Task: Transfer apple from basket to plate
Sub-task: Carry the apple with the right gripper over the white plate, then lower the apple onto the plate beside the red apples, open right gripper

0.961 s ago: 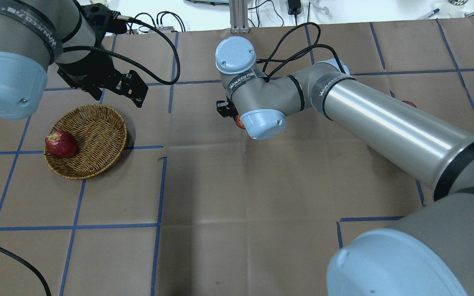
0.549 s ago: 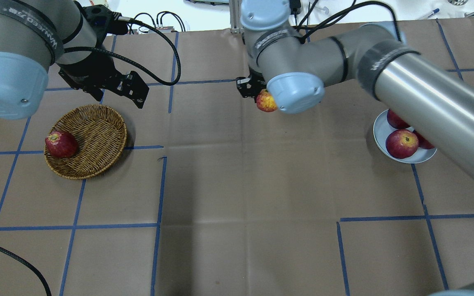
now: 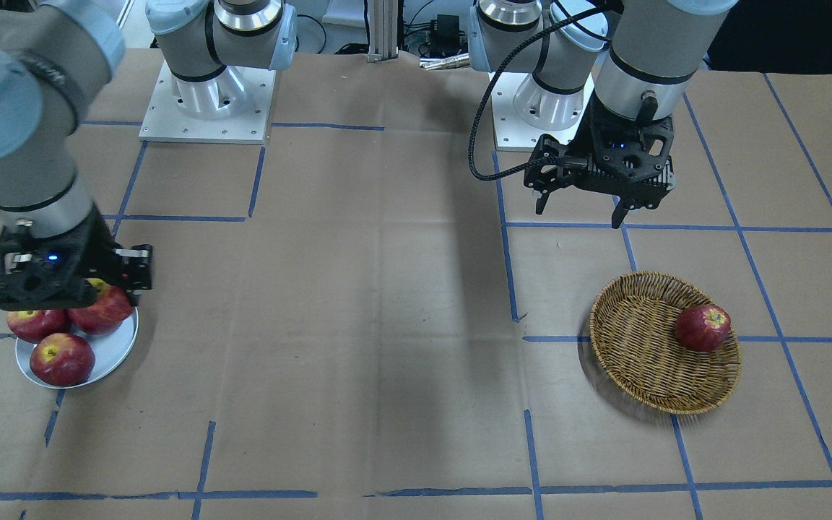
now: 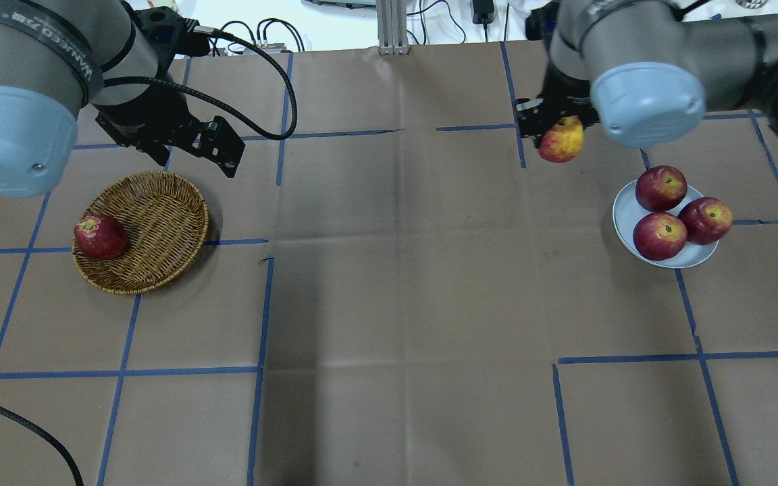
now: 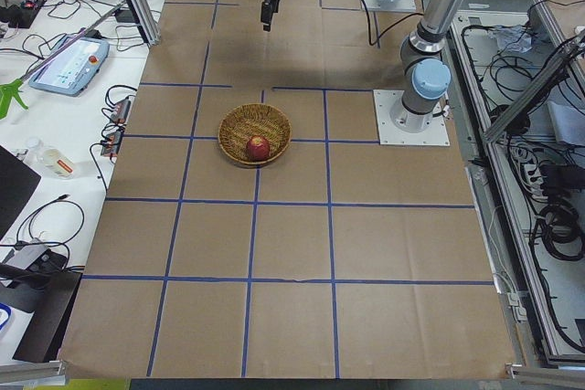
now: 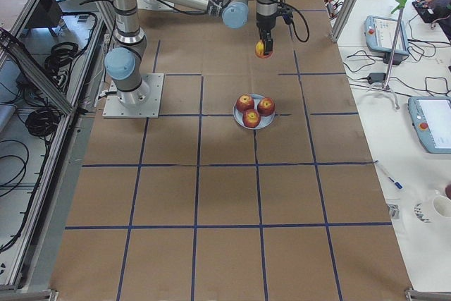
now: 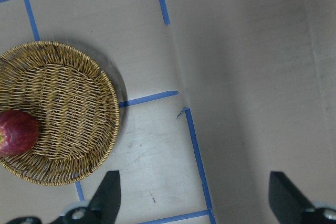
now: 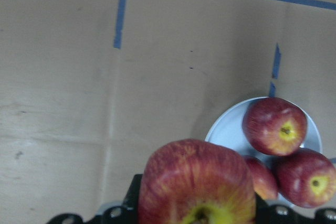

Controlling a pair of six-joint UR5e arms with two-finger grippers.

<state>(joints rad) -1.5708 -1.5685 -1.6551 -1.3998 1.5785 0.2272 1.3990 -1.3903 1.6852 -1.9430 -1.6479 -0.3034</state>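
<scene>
My right gripper [image 4: 555, 128] is shut on the apple [image 4: 562, 143], red streaked with yellow. It holds the apple in the air, left of and beyond the pale blue-grey plate [image 4: 625, 213]. The right wrist view shows the apple [image 8: 197, 184] close up, with the plate [image 8: 226, 127] below and to the right. The wicker basket [image 4: 159, 216] sits at the left and holds one dark red apple [image 4: 100, 237]. My left gripper [image 4: 193, 145] is open and empty, hovering just beyond the basket; its fingertips [image 7: 107, 192] stand wide apart.
Three deep red apples [image 4: 661, 187] lie on the plate and fill most of it. Brown paper with blue tape lines covers the table. A black cable [image 4: 254, 61] loops from the left wrist. Monitors and cables lie past the far edge.
My right arm has carried the apple from the table's middle to the right, up to the plate's far-left side. The left arm and the basket have not moved.
</scene>
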